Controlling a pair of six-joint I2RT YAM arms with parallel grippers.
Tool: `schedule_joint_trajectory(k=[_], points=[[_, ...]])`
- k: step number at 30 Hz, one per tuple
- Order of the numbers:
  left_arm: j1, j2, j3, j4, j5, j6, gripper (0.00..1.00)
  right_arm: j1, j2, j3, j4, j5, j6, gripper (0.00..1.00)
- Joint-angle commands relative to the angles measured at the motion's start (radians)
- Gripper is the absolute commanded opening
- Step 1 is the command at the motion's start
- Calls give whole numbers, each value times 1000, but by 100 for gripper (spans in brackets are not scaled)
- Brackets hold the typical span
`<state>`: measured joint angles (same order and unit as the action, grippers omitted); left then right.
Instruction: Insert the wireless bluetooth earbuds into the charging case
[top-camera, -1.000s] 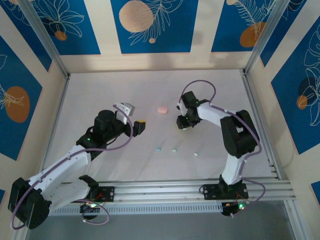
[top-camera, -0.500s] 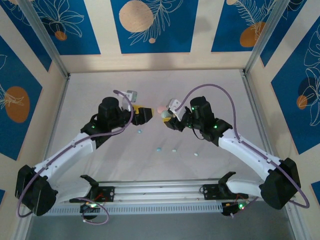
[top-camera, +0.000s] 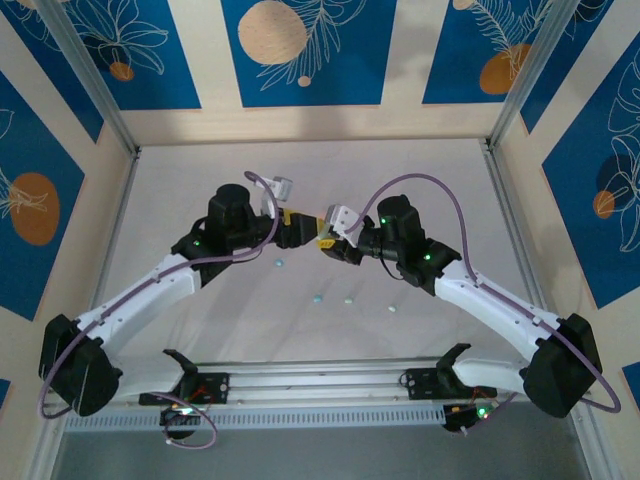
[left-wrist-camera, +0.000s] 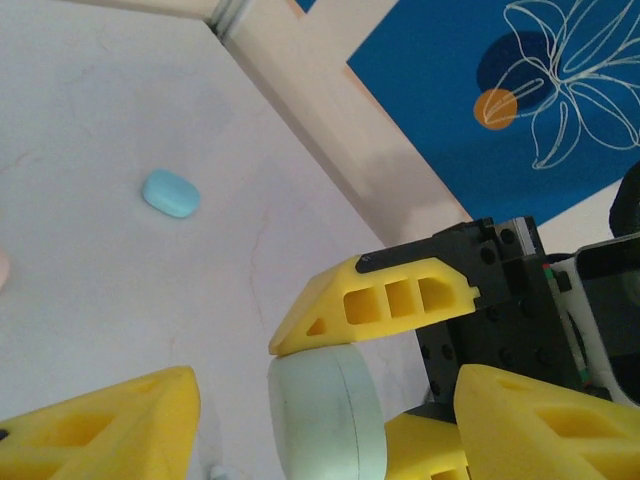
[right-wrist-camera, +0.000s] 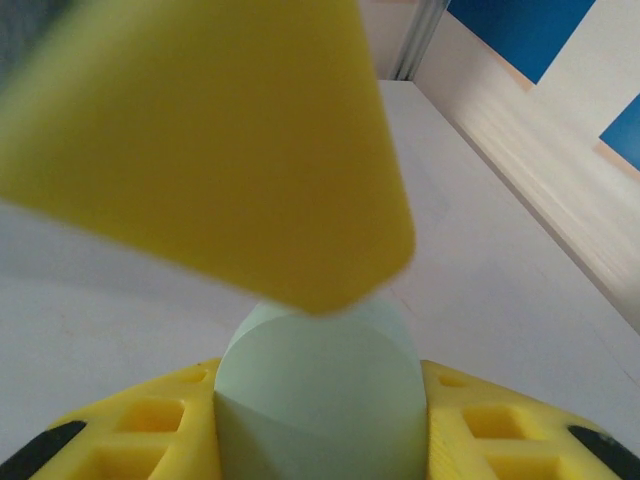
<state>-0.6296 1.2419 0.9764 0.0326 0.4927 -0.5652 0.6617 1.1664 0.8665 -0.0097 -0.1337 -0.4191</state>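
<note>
A pale mint charging case, lid closed, is held above the table with my right gripper shut on its sides. My left gripper faces it head-on and is open, one finger on each side of the case with a gap. The two grippers meet over the table's middle, left gripper against right gripper. Several tiny earbuds lie loose on the white table in front of them: a light blue one, another blue one, a pale mint one.
A light blue rounded piece lies on the table beyond the grippers, near the right wall. Another small bud lies to the left of the right forearm. Wooden walls with blue panels enclose the table; a metal rail runs along the near edge.
Both arms swung inward and now meet at the centre. The right gripper brought the mint case to the left. The left gripper moved right around the case, its jaws narrowing.
</note>
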Motion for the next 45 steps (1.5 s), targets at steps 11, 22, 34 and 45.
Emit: schedule_joint_trajectory(k=[11,22,34,45], points=[[-33,42,58,-46,37,27,42,26,0,14,64,21,-15,32],[-40,21,44,-54,-15,-10,19,55,-32,-17,134,100,-14,42],[-38,-19,-28,197,-2,-257,12,-101,-208,-226,330,-114,-14,58],[-38,-50,-53,222,-13,-306,11,-197,-202,-225,354,-343,-66,60]])
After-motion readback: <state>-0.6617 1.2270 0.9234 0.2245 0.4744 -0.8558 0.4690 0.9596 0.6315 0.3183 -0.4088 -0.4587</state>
